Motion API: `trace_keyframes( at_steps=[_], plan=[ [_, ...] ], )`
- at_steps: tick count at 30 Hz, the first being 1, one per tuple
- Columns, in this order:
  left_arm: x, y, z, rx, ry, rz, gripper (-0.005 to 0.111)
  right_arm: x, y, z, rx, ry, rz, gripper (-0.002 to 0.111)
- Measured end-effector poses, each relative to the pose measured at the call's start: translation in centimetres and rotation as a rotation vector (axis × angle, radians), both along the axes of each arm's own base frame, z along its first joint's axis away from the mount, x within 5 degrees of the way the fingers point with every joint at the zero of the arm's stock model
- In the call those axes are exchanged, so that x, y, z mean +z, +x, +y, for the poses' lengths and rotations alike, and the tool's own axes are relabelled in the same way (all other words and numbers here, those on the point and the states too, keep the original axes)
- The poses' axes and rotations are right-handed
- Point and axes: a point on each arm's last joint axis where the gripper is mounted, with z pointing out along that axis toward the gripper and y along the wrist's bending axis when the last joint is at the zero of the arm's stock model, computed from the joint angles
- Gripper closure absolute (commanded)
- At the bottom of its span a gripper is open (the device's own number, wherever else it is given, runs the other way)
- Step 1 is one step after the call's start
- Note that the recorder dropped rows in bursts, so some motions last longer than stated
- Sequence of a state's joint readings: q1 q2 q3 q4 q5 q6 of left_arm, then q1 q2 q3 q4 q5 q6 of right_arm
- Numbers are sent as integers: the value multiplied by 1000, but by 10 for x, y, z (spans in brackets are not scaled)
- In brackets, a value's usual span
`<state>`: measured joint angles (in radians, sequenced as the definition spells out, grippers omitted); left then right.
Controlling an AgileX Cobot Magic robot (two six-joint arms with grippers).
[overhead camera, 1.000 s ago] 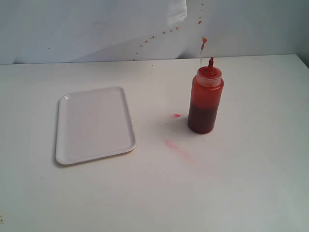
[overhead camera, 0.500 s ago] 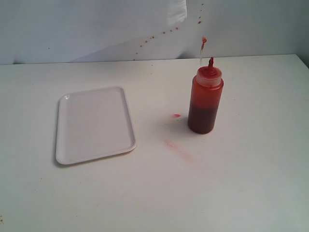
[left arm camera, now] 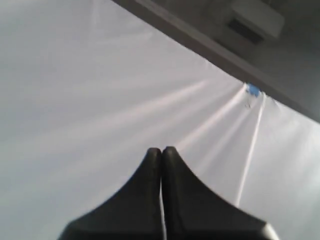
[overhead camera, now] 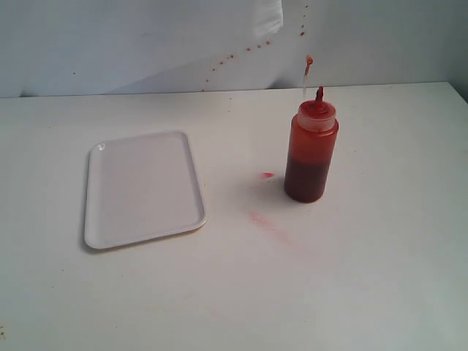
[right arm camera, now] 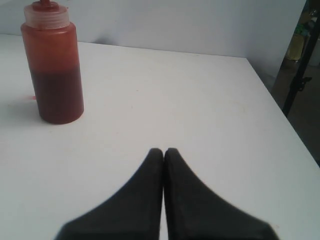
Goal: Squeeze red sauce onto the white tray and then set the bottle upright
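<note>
On the table (overhead camera: 380, 278), exterior view, the bottle (overhead camera: 311, 150) stands upright, with the white tray (overhead camera: 142, 189) well apart from it and a pink smear (overhead camera: 268, 175) just beside it. Left wrist view: my left gripper (left arm camera: 161, 150) has its fingertips touching. Right wrist view: my right gripper (right arm camera: 163, 151) is likewise closed, apart from the bottle.

White table (overhead camera: 380, 285) with pink smears (overhead camera: 272, 227); red-specked wall (overhead camera: 110, 44) behind
</note>
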<state>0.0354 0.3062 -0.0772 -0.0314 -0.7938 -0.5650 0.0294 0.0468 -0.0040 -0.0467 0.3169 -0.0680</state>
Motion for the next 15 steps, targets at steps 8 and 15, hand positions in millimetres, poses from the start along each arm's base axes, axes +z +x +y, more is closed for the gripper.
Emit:
trace_keyframes(
  at_steps=[8,15],
  plan=[
    [42,130,-43,-328,494,180,107,0,0,0,0,0,0,108],
    [-36,257,-72,-808,762,314,107,0,0,0,0,0,0,108]
  ],
)
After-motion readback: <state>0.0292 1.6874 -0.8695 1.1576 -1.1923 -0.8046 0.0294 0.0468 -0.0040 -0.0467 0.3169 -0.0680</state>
